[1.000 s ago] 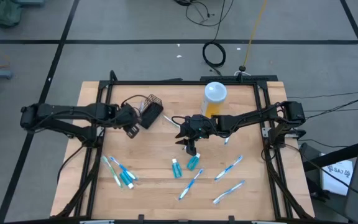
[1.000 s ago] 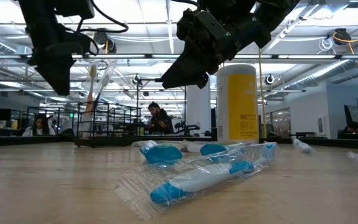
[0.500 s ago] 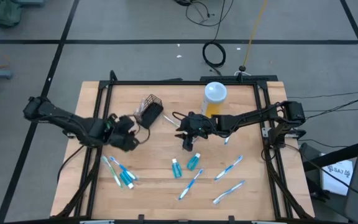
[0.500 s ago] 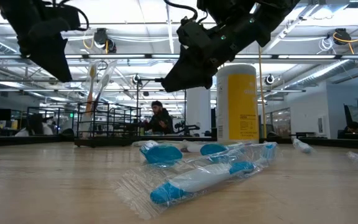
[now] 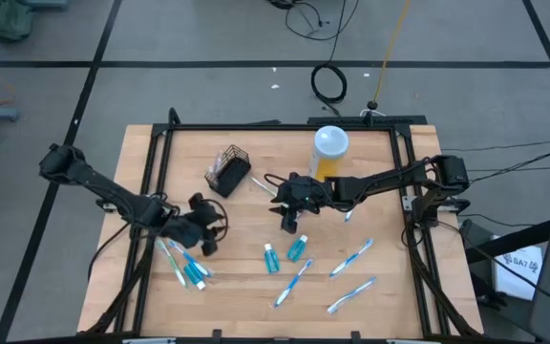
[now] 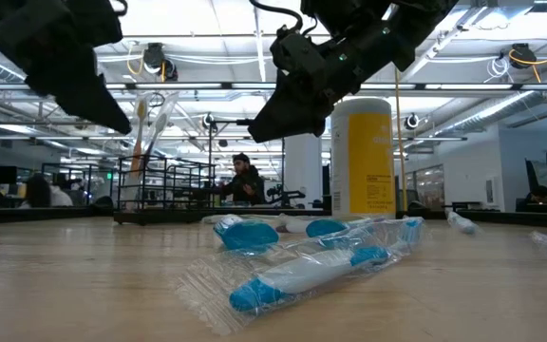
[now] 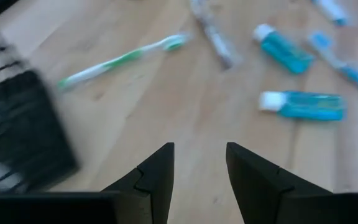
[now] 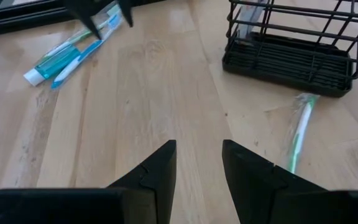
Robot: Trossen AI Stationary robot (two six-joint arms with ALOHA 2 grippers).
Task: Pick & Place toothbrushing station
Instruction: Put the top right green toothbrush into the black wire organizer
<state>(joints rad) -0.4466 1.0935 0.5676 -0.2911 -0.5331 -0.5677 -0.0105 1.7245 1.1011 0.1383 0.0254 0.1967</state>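
The black wire basket [image 5: 229, 170] stands at the table's far left-centre, with toothbrushes [image 6: 146, 128] upright in it. A green toothbrush [image 8: 300, 130] lies beside it. Two teal tubes [image 5: 297, 248] and several blue-and-white toothbrushes [image 5: 351, 256] lie near the front; a few more toothbrushes [image 5: 185, 264] lie front left. My left gripper [image 5: 210, 234] hovers open just beyond those, nothing between its fingers [image 7: 157, 177]. My right gripper [image 5: 287, 218] hangs open over the table's middle, above the tubes, also with nothing in it.
A yellow bottle with a white cap [image 5: 329, 148] stands at the far centre, behind my right arm. Wrapped toothbrushes [image 6: 302, 271] lie close to the low camera. A black frame [image 5: 404, 191] runs around the wooden table top. Bare wood lies between the two grippers.
My left gripper has swung away from the basket toward the table's near edge, turning as it went, and now hangs by the front-left toothbrushes. Its fingers stay apart. My right gripper has stayed in place, rolling slightly.
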